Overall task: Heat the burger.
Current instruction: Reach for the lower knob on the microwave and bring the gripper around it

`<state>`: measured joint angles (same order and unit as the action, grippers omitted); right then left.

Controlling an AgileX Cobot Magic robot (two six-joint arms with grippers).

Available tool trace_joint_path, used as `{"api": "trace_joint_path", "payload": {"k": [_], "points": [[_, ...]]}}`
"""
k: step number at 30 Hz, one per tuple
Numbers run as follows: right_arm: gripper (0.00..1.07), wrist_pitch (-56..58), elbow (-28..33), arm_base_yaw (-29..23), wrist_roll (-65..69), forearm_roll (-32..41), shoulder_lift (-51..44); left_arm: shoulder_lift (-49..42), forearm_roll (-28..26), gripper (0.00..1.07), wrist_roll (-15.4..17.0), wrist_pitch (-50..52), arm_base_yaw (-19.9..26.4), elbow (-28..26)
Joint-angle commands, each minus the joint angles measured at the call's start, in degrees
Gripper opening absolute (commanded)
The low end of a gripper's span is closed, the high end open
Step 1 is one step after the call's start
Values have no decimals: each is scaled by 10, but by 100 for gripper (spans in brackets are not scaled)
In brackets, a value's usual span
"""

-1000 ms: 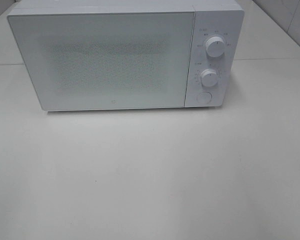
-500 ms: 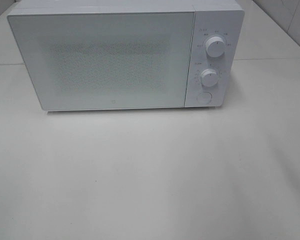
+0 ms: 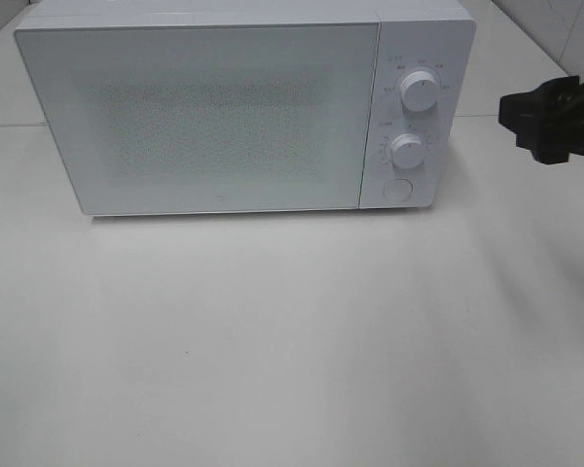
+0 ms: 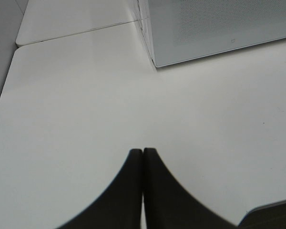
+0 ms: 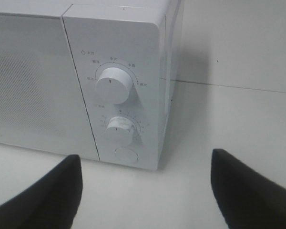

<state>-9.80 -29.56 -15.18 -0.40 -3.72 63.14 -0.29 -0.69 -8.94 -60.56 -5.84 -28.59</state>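
Where the right tool (image 3: 526,128) hangs released near the microwave (image 3: 224,117) edge, left tool (image 4: 143,160) clenched over table (image 3: 292,341)

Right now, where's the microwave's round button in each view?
Exterior high: the round button sits under the lower knob, right of the door.
Left wrist: not in it; only a corner of the door shows.
Right wrist: the round button is under the lower knob, at the panel's base.
Shared landmark: the door's speckled window, seen in all three.
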Motion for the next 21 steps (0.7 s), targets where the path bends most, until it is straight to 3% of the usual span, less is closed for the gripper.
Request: {"api": "trace_joint_path", "payload": {"k": [1,8,15,20,21], "points": [[71,-115,-3,2,4,-2,66,-14,-2,0,3,10,2,1],[71,-260,-3,2,1,-2,179,-14,-2,0,3,10,2,1],[71,-319,-3,-13,-3,2,238,-14,-2,0,3,10,2,1],[71,-366,-7,-53,-67,78,301,-14,-2,0,3,10,2,1],[71,-376,-15,-74,-104,119,325,-14,-2,0,3,10,2,1]]}}
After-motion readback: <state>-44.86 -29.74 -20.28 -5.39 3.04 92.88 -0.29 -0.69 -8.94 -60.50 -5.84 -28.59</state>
